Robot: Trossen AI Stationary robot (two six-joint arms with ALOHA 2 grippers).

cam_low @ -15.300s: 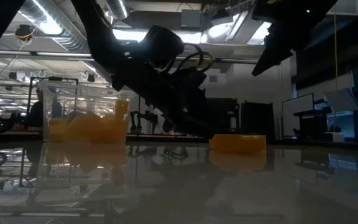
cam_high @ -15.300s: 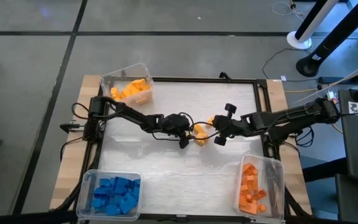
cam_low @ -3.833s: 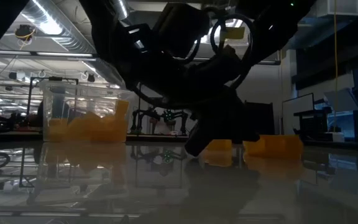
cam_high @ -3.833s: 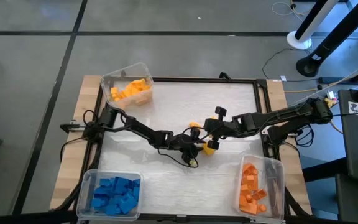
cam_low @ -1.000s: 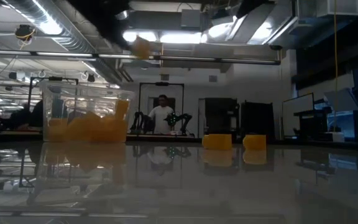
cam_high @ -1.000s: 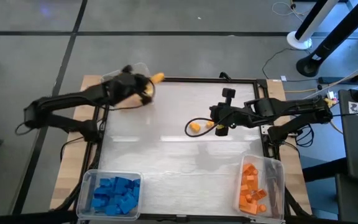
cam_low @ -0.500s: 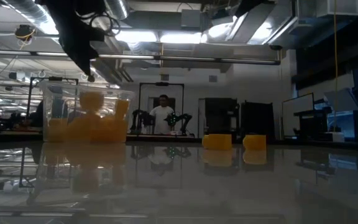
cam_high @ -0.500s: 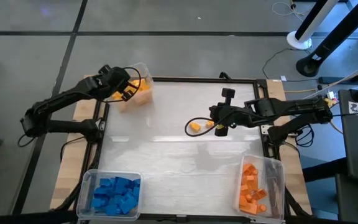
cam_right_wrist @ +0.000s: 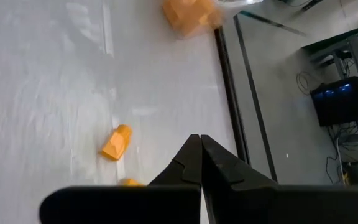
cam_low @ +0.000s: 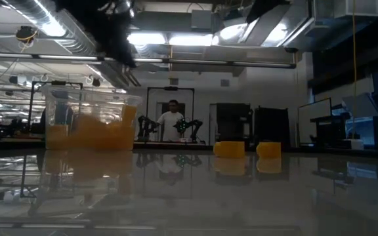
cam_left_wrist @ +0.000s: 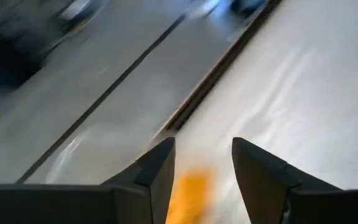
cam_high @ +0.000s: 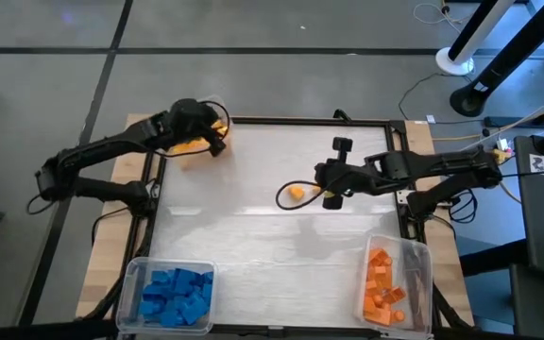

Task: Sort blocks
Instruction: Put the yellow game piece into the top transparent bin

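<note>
Two loose yellow blocks [cam_low: 229, 149] [cam_low: 268, 149] lie on the table near its middle; the high view shows one [cam_high: 297, 192] just left of my right gripper [cam_high: 327, 196]. That gripper is shut [cam_right_wrist: 199, 149] and hovers above the table beside the two blocks [cam_right_wrist: 117, 142] [cam_right_wrist: 128, 182]. My left gripper [cam_high: 213, 142] is open [cam_left_wrist: 201, 163] and raised over the clear bin of yellow blocks [cam_high: 193, 144] at the far left corner. It holds nothing.
A bin of blue blocks [cam_high: 168, 293] stands at the near left corner and a bin of orange blocks [cam_high: 393, 283] at the near right corner. A black frame [cam_high: 300, 121] edges the white table. A person [cam_low: 171, 118] stands far behind the table.
My left gripper has swung over the yellow bin toward the table's left, then partly back toward the right. The yellow block that was in the air at that gripper has dropped into the bin and lies among the others.
</note>
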